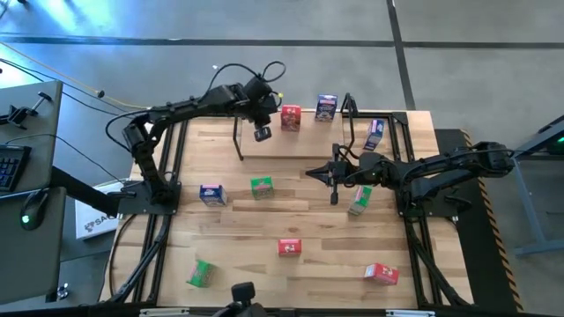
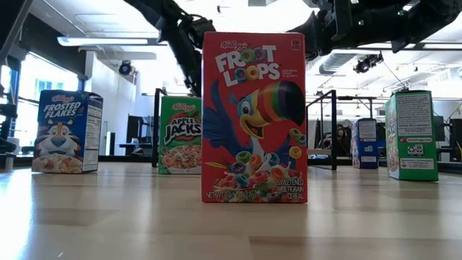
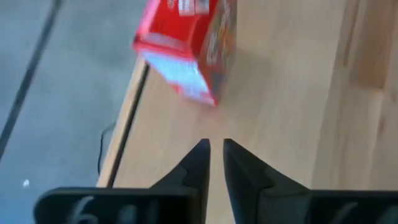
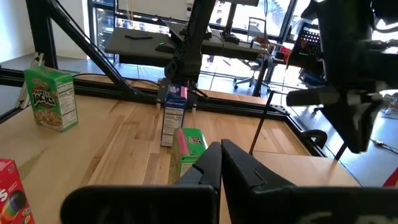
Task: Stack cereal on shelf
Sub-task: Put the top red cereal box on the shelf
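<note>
The shelf (image 1: 304, 145) stands at the table's far side, a light board between black end frames. On it stand a red cereal box (image 1: 290, 117) and a blue one (image 1: 326, 107); another blue one (image 1: 374, 134) stands on the table to the right of the shelf. My left gripper (image 1: 262, 133) hovers over the shelf's left part, shut and empty (image 3: 214, 155), just short of the red box (image 3: 186, 43). My right gripper (image 1: 310, 173) hangs above the table before the shelf, pointing left, shut and empty (image 4: 221, 158). A green box (image 1: 261, 187) and a blue box (image 1: 211, 195) stand ahead of it.
Loose boxes stand on the table: green (image 1: 359, 200) under the right arm, red (image 1: 289, 248) mid-table, red (image 1: 382, 274) near right, green (image 1: 202, 274) near left. The low view shows the mid-table red box (image 2: 253, 115) up close. A desk with a keyboard (image 1: 11, 163) is off the left.
</note>
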Action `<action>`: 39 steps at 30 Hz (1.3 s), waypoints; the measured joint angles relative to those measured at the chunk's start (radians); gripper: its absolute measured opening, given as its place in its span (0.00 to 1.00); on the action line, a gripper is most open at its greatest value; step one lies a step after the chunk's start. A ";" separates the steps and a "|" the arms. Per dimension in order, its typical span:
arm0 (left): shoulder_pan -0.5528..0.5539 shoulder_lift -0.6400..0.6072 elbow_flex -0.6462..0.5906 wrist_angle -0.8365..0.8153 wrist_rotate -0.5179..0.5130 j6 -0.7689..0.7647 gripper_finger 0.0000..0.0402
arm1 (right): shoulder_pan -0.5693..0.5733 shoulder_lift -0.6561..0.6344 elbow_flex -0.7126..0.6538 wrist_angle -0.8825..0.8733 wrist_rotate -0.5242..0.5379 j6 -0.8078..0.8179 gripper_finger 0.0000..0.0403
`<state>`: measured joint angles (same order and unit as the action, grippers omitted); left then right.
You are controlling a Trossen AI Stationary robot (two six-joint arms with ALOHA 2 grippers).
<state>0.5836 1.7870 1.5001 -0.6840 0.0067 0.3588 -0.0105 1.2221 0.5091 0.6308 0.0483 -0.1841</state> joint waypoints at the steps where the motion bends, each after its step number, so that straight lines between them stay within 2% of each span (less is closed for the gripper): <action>1: 0.000 0.000 -0.005 0.009 0.000 -0.011 0.07 | 0.000 0.000 0.000 0.000 0.000 0.000 0.00; 10: -0.004 0.003 -0.051 0.168 0.019 -0.070 0.06 | 0.000 0.000 0.000 0.001 0.000 0.000 0.00; 21: -0.023 0.094 -0.053 0.265 0.060 -0.116 0.06 | 0.000 0.000 0.000 -0.001 0.000 0.000 0.00; 32: -0.024 0.101 -0.053 0.319 0.083 -0.124 0.06 | 0.000 0.000 0.000 -0.005 0.004 0.000 0.00; 39: -0.044 0.149 -0.052 0.402 0.072 -0.139 0.06 | -0.002 0.000 0.000 -0.005 0.008 0.001 0.00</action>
<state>0.5400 1.9358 1.4479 -0.2825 0.0785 0.2198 -0.0128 1.2221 0.5091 0.6254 0.0559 -0.1833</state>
